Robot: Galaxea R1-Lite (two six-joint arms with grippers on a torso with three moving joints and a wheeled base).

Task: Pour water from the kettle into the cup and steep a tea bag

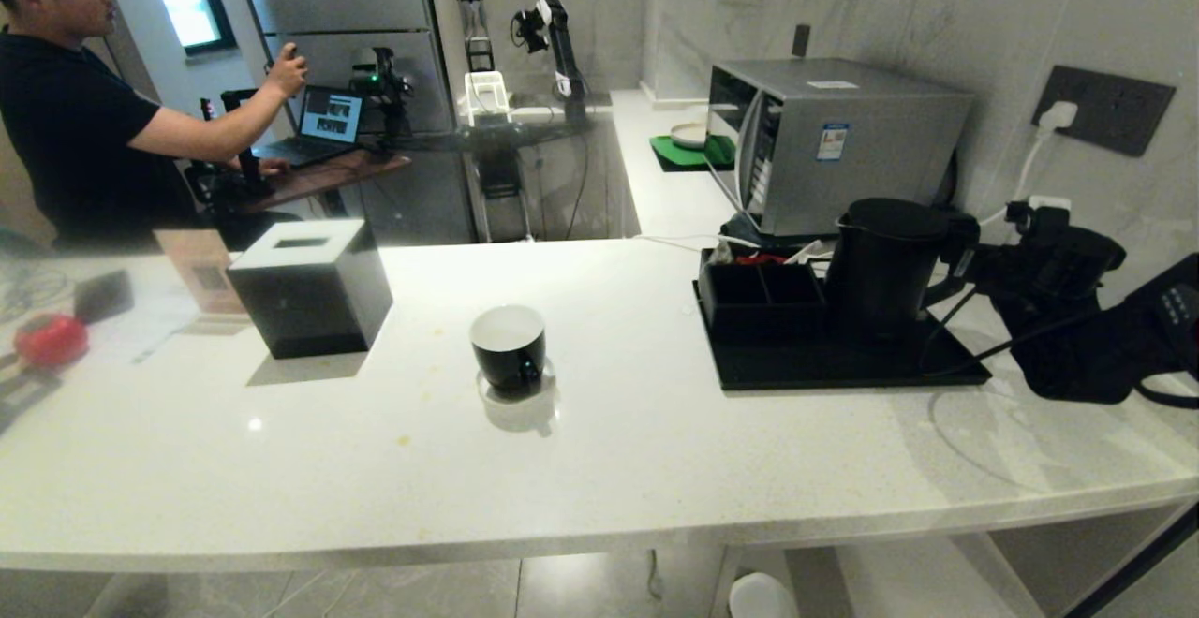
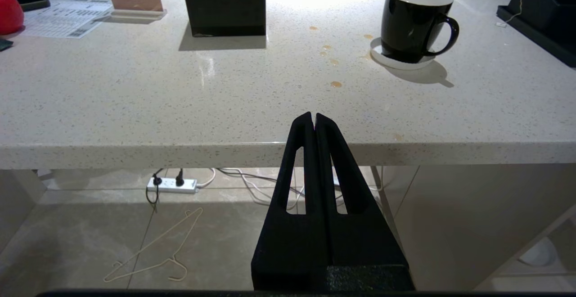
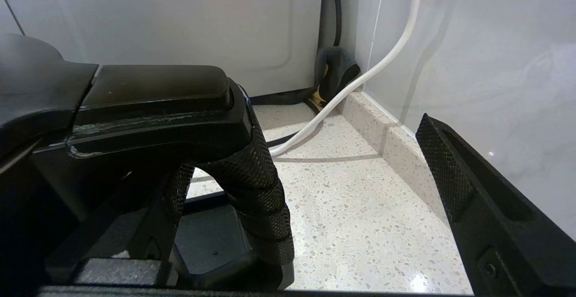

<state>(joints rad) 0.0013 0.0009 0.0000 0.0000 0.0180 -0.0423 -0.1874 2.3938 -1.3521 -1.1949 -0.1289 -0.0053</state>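
Right wrist view: right claw (image 3: 342,198) spread wide at the kettle (image 1: 885,262) handle, one finger under the loop, the other clear beside it, nothing gripped yet. Step in hand looks like grasping the kettle; next move needs the handle centred between the fingers, then a firm close. Kettle is matte black, upright on the black tray (image 1: 843,370) at right. Cup (image 1: 508,346), glossy black with white inside, sits mid-table. Left claw (image 2: 313,121) pressed together, parked above table height beyond the near table (image 1: 656,431) edge.

On the pale bench (image 1: 656,431) the cup (image 1: 508,346) stands alone, well apart from the kettle (image 1: 880,267) on its black tray (image 1: 843,370). The right pincer (image 1: 969,243) hovers at the kettle's handle, open.
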